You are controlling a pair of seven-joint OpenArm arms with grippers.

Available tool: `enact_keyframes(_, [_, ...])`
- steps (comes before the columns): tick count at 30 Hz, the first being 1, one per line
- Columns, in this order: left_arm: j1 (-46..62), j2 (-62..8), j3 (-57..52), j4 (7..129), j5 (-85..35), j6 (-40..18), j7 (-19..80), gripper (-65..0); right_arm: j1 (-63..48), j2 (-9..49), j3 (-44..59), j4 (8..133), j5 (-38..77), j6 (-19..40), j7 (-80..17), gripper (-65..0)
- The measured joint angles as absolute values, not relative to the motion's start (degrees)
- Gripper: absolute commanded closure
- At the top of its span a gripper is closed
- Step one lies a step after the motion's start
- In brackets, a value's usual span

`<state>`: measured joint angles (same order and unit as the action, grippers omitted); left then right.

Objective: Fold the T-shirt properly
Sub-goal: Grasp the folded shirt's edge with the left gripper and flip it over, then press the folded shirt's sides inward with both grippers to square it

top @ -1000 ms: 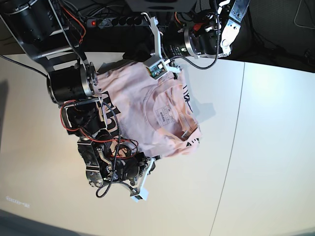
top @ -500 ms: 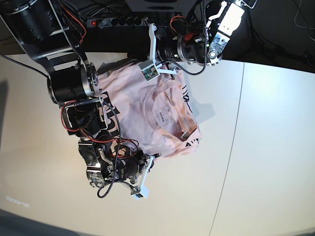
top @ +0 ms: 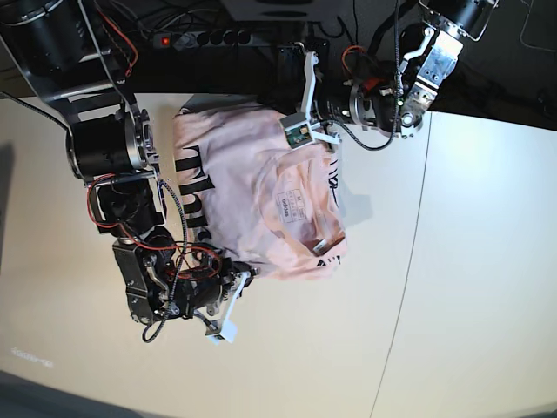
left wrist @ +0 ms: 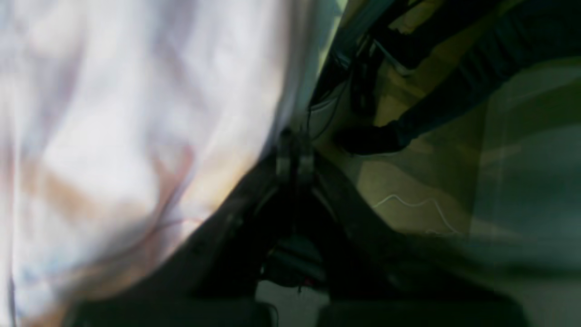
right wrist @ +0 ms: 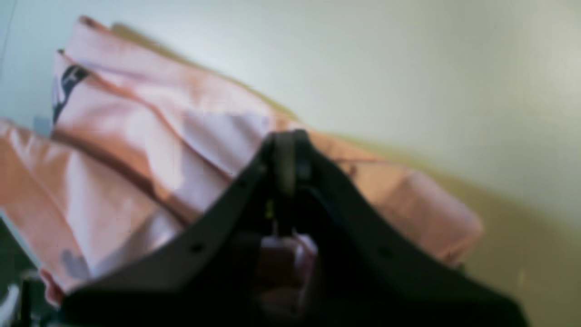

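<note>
The pale pink T-shirt [top: 252, 187] lies bunched on the white table [top: 470, 261], with black lettering [top: 193, 187] along its left side and the white neck label [top: 290, 206] facing up. My left gripper [top: 305, 122] is shut at the shirt's far edge. In the blurred left wrist view its tips [left wrist: 295, 156] meet beside pale T-shirt cloth [left wrist: 136, 136]. My right gripper [top: 228, 309] is shut at the shirt's near edge. In the right wrist view its gripper tips [right wrist: 286, 154] stand closed before the folded shirt [right wrist: 136, 136]. Pinched cloth cannot be made out in either.
A black power strip [top: 209, 37] and cables lie behind the table's back edge. A seam [top: 407, 261] runs down the tabletop right of the shirt. My right arm's dark motors and wires [top: 130, 200] crowd the shirt's left side.
My left gripper has swung right along the far edge. My right arm has shifted left, uncovering the black lettering. The shirt's near right corner has drawn in slightly.
</note>
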<state>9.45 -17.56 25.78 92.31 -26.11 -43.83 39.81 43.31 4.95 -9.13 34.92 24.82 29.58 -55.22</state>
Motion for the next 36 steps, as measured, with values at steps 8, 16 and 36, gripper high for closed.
enact_keyframes(8, [4.43, -18.98, 17.47, 91.50, -22.15, -40.45, 41.58, 0.0, 40.29, 10.37, -9.02, 36.01, 36.27, 29.76, -58.15, 0.0])
enact_keyframes(16, [-2.74, -18.87, 17.54, 82.89, -24.84, -40.32, 40.53, 0.0, 35.11, 14.28, -8.93, 38.54, 45.76, 29.85, -59.81, 0.0])
enact_keyframes(36, [-13.02, -18.92, 17.52, 73.47, -22.96, -40.36, 40.14, 0.0, 12.84, 18.72, -8.75, 69.10, 50.81, 30.00, -61.76, 0.0])
